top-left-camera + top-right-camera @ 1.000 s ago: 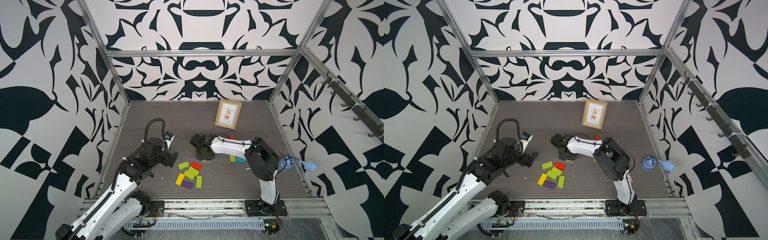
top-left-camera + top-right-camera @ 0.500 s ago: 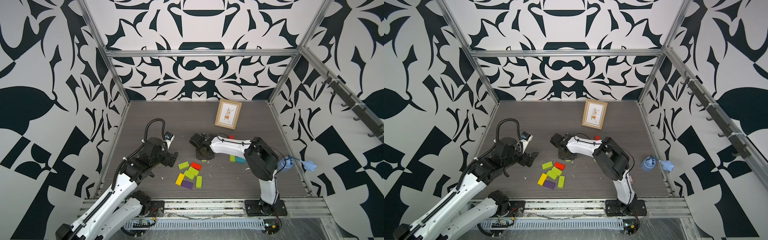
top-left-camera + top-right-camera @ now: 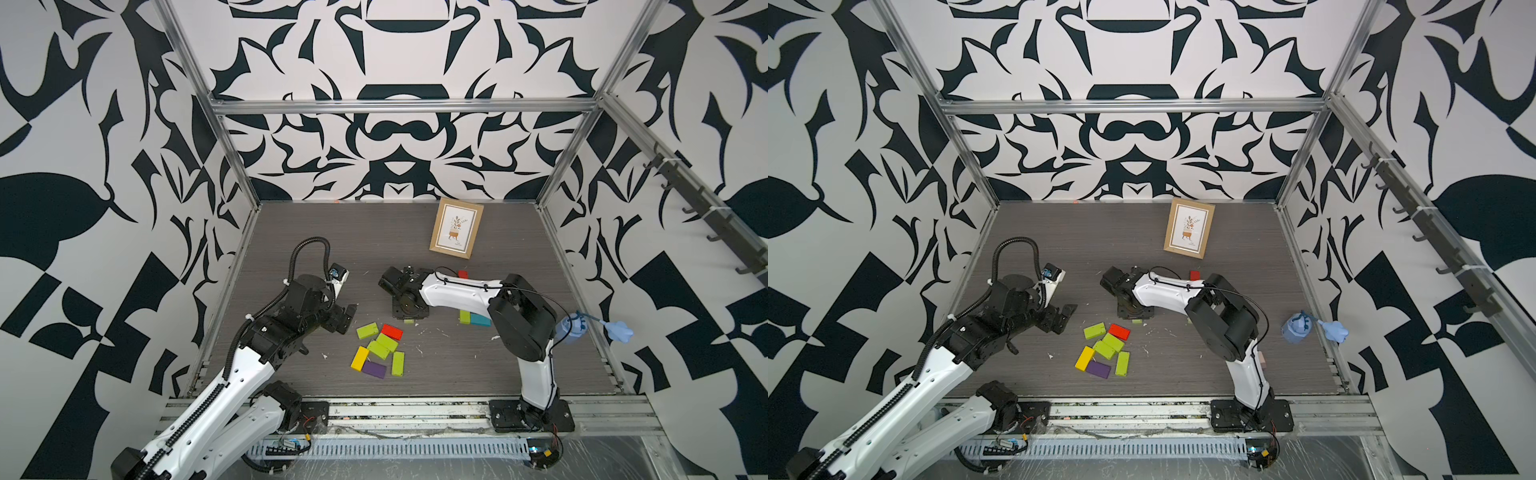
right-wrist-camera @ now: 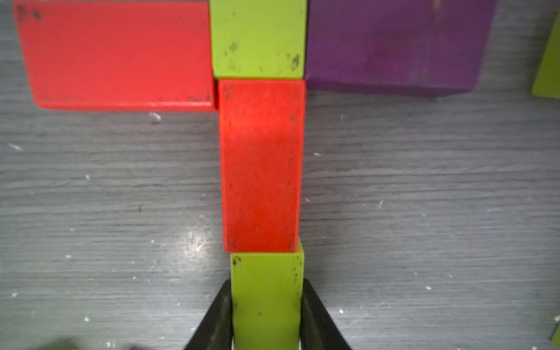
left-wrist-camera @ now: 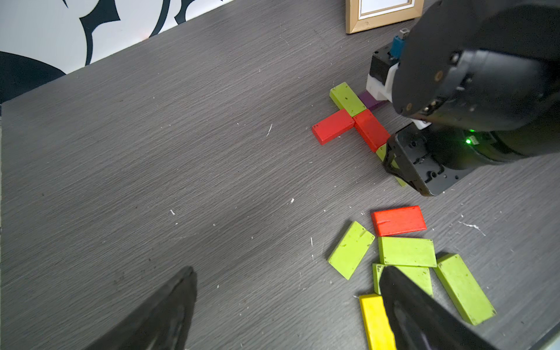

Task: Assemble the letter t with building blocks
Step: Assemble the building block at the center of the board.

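While the gray table (image 3: 374, 232) sits inside black-and-white walls (image 3: 399, 145), the right gripper (image 4: 266, 285) pinches a green block (image 4: 266, 269) touching the red block (image 4: 262, 166); the left gripper (image 5: 285, 278) is spread wide near loose blocks (image 3: 380, 347).

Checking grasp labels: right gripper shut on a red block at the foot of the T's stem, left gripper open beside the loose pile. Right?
Colour is wrong: the right gripper is shut on a lime green block, not red, per the right wrist view. The red block abuts its end. The rest stands: left gripper open beside the loose pile.
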Controlling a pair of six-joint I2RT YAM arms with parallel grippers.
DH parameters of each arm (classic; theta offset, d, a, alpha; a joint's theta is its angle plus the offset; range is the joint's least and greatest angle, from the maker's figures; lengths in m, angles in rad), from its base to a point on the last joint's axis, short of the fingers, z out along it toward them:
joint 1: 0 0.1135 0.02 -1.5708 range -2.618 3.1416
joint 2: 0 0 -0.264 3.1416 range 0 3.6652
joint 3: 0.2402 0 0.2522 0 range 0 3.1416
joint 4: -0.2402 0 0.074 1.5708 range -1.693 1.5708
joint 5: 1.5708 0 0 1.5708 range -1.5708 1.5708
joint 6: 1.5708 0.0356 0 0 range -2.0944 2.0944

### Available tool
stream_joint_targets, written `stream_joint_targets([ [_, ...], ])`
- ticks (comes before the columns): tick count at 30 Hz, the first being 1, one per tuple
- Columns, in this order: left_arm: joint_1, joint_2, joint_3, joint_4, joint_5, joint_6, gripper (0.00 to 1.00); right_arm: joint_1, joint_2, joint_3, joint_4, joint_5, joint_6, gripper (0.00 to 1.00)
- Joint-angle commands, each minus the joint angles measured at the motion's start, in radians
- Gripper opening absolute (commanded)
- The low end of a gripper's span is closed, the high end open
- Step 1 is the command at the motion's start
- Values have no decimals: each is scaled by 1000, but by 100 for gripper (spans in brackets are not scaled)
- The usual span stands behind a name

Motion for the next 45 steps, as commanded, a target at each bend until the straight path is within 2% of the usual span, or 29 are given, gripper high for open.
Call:
stream_joint_targets([
  [1, 2, -1, 3, -2, -8, -1, 98, -7, 13, 25, -35, 45, 20, 37],
  [10, 2, -4, 3, -3, -8, -2, 98, -8, 5, 13, 2, 19, 10, 39],
  [15, 2, -4, 3, -3, -9, -2, 98, -9, -5, 9, 13, 20, 8, 44],
  [18, 2, -6, 3, -3, -9, -2, 98, -8, -6, 8, 18, -21, 8, 45],
  [45, 2, -6, 3, -3, -11, -2, 98, -9, 9, 24, 10, -18, 28, 38],
])
